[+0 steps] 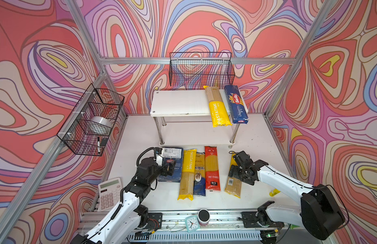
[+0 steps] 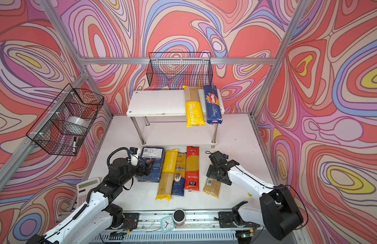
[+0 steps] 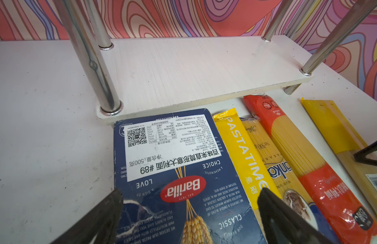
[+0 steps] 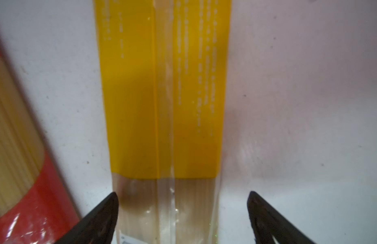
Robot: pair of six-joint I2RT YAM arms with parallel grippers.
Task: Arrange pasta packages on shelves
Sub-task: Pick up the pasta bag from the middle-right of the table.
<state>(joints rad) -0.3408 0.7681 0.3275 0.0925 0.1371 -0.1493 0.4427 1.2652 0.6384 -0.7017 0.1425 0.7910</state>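
Top views only: the white rack's [image 1: 162,128] upper board [image 1: 179,103] carried two packs side by side, a shelved PASTATIME bag [image 1: 218,107] and a slim Barilla box [image 1: 236,104]. Both overhung the front edge.
Left wrist only: the wide Barilla box [image 3: 172,190] showed a white QR-code label, its far end just before the lower board [image 3: 194,69].
Right wrist only: the third yellow bag [image 4: 162,95] showed its back seam.
Table row: five packs lay before the rack. They were the wide box, a second PASTATIME bag [image 1: 187,175], a dark blue bag [image 1: 199,186] touching it, a red bag [image 1: 212,169], and the third yellow bag apart on the right.
Count: seven packs in all, made up of three yellow, two Barilla, one red and one dark blue, plus two wire baskets [image 1: 201,69].
Left gripper [image 3: 189,213]: jaws spread wide over the wide box, gripping nothing.
Right gripper [image 4: 183,211]: jaws spread wide, one finger on each side of the third yellow bag, not clamped.
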